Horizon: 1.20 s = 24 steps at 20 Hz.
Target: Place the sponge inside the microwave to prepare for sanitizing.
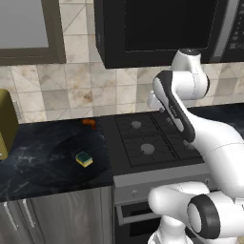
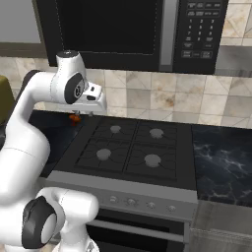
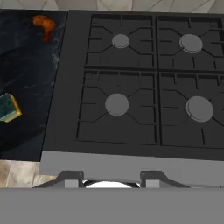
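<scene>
Sponge (image 1: 84, 159) lies flat on bench (image 1: 43, 167) left of stove (image 3: 140, 83); I judge it light, soft, compressible. I'd pinch its long sides. Jaws' state: cannot tell.

Black stove (image 3: 131, 92), small orange thing (image 3: 43, 24)

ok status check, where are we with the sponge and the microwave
Fingers hang over the stove, holding nothing. Sponge sits on the counter left of the stove. Microwave door is shut.
</scene>
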Available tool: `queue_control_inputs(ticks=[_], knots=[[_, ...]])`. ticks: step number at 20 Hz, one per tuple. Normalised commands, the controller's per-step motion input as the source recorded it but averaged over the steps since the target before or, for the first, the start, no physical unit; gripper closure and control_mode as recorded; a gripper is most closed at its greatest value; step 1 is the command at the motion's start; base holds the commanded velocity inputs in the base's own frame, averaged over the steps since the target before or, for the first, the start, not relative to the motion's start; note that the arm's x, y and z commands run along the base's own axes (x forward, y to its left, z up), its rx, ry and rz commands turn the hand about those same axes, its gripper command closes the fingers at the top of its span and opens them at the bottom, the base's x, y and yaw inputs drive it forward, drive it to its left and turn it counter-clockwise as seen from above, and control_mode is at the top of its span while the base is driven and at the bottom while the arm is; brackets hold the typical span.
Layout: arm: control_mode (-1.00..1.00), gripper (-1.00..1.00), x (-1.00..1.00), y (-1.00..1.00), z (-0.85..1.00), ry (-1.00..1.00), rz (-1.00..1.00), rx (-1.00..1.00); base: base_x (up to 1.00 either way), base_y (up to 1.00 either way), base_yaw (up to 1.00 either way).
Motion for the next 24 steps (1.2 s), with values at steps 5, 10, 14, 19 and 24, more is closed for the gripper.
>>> queue_control_inputs(ticks=[5,10,14,19,24], knots=[[-1.00,-1.00,-0.18,-0.04,0.00,0.00,-0.02,0.00,0.00,0.00,0.00],[-1.00,-1.00,-0.40,-0.30,0.19,-0.12,-0.01,0.00,0.00,0.00,0.00],[-1.00,-1.00,-0.60,-0.46,0.40,-0.22,-0.02,0.00,0.00,0.00,0.00],[-1.00,-1.00,-0.60,-0.51,0.62,-0.28,-0.04,0.00,0.00,0.00,0.00],[-1.00,-1.00,-0.32,-0.74,0.89,-0.19,-0.19,-0.02,0.00,0.00,0.00]])
